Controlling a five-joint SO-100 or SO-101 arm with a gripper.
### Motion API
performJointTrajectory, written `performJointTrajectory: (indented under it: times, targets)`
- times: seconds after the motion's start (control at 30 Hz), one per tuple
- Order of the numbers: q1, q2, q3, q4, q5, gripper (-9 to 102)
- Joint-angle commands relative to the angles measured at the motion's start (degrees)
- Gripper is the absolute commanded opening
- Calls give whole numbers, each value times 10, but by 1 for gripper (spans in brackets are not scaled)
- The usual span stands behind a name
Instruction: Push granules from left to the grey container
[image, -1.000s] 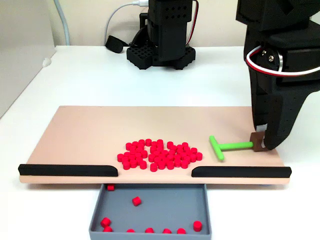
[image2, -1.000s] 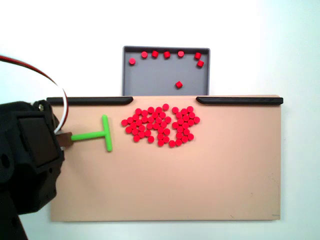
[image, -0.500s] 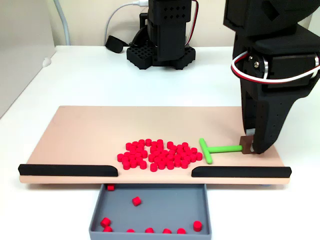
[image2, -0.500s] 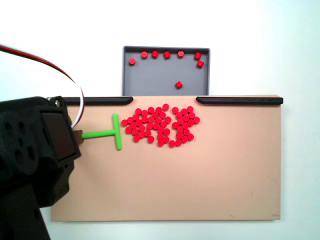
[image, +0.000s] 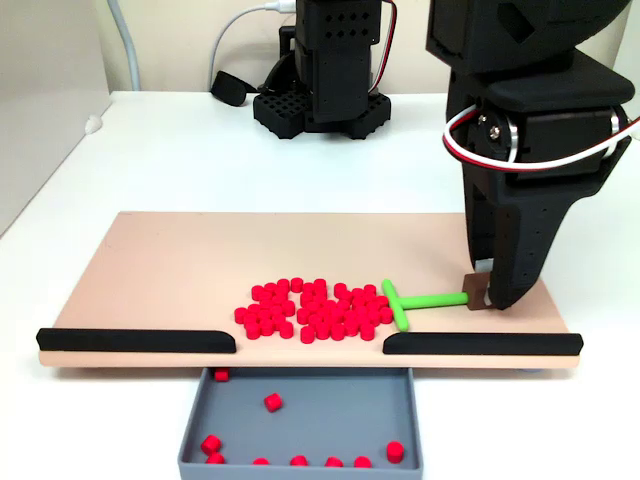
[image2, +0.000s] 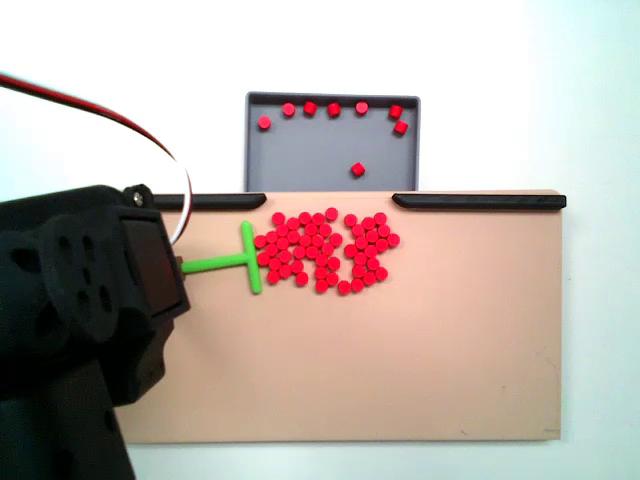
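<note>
Red granules (image: 318, 309) touch the green pusher (image: 420, 300); gripper (image: 487, 297) clamped on its stem; sideways shove may miss the tray (image: 300, 412) gap.

granules (image: 318, 308) (image2: 323, 251): red pellets, dense flat cluster mid-board, by the tray-side edge | approx. 8 more loose inside tray | grey container (image: 300, 455) (image2: 300, 170): shallow rect. tray, 6 o'clock of cluster in front view, upright

The black arm reaches steeply down, gripper (image: 487, 297) apparently clamped, fingertips low.
</note>
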Motion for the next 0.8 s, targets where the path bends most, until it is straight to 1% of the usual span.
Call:
performJointTrajectory:
  times: [0.0, 0.77]
  targets:
    - [9, 6, -15, -3, -13, 0]
    - [36, 12, -14, -3, -95, 0]
